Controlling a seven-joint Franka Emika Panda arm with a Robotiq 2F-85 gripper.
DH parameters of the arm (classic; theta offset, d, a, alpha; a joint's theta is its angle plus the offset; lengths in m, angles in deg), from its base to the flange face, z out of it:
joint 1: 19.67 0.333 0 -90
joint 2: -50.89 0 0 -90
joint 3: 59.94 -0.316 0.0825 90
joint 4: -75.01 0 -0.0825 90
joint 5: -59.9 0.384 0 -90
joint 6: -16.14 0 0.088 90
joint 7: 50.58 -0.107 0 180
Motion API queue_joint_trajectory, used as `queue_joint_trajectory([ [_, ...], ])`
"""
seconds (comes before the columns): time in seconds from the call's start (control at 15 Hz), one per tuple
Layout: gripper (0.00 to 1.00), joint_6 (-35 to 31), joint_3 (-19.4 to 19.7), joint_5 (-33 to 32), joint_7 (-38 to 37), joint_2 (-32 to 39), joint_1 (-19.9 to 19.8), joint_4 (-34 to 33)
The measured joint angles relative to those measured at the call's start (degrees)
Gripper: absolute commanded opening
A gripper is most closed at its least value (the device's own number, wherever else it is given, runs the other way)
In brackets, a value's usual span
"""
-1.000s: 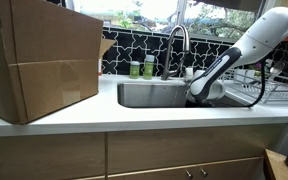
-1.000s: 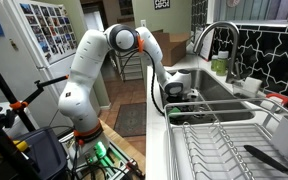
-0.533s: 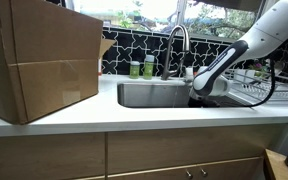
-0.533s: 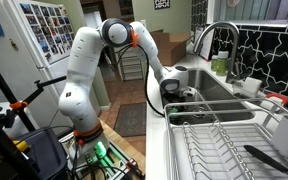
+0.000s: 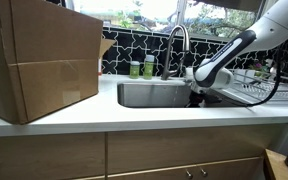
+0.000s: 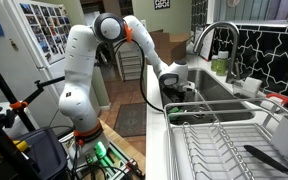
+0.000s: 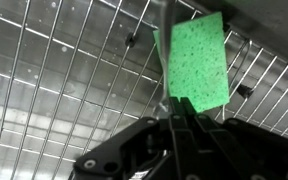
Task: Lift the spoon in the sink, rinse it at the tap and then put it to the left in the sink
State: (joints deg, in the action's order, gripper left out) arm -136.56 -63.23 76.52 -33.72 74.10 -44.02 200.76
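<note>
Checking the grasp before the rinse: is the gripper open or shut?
Shut: in the wrist view the gripper pinches the spoon by its thin handle, with the green sponge behind.

Blurred thin streak of spoon above the pincer, cardboard box cut by picture's edge

White arm of fat, rounded, glossy segments, with an orange band at one joint — a black cable runs along it. The pincer is black, with blocky knuckles.
</note>
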Motion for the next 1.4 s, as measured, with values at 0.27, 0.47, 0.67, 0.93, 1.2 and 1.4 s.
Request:
queue_joint_trajectory([
  [0.27, 0.32, 0.0, 0.0, 0.0, 0.0, 0.0, 0.0, 0.3],
  [0.47, 0.48, 0.0, 0.4, 0.0, 0.1, 0.0, 0.4, 0.2],
  [0.67, 0.70, -0.1, 1.9, -1.2, 0.5, 0.1, 1.5, 0.1],
  [0.93, 0.98, 0.0, 4.3, -4.9, 0.5, 1.0, 3.1, 0.0],
  [1.2, 0.96, 0.0, 4.9, -6.7, 0.7, 2.8, 3.6, -0.9],
  [1.4, 0.76, 0.0, 4.9, -6.8, 1.3, 4.3, 3.6, -1.8],
])
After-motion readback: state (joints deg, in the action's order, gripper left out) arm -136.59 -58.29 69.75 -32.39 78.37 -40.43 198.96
